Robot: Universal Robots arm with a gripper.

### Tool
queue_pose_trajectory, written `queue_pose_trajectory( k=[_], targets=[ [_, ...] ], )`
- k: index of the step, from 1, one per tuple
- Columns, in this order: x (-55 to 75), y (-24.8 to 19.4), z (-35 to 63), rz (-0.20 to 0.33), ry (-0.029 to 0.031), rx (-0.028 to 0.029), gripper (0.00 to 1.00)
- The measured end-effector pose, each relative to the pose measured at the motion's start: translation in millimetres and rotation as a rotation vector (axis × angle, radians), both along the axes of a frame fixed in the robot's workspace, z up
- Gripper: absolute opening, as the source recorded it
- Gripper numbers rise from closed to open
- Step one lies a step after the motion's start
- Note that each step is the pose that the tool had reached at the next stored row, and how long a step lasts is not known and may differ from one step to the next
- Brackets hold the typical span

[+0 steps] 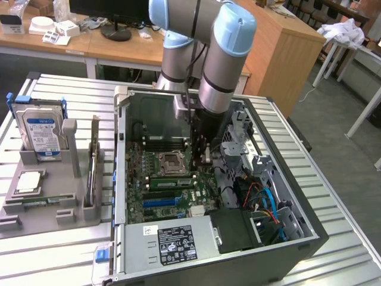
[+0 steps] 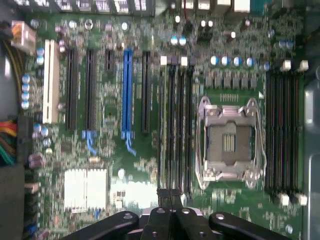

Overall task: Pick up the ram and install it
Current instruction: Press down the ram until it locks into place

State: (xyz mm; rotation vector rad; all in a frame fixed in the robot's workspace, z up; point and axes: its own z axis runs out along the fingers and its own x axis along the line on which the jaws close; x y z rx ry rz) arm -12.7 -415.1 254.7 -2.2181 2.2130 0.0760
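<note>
Gripper (image 2: 171, 196) clenched, empty, low inside the open PC case (image 1: 286, 238) over the motherboard (image 2: 110, 150). The ram (image 2: 163, 125) sits in a slot just beside the CPU socket (image 2: 229, 142) — below the fingertips. At the exterior view's left: grey fixture (image 1: 41, 205) with hard drive (image 1: 40, 134) and processor chip (image 1: 28, 182). Slatted metal table (image 1: 333, 190); wooden desks (image 1: 107, 44) behind.

Hard drive (image 1: 40, 131) upright in holder; processor chip (image 1: 28, 182) beside.
</note>
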Motion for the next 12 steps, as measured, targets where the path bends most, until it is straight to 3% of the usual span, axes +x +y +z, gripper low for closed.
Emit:
queue_pose_trajectory(
  k=[12],
  targets=[
    [-54.1,0.6,-1.0,0.0,-0.0004,0.0003,0.11]
  ],
)
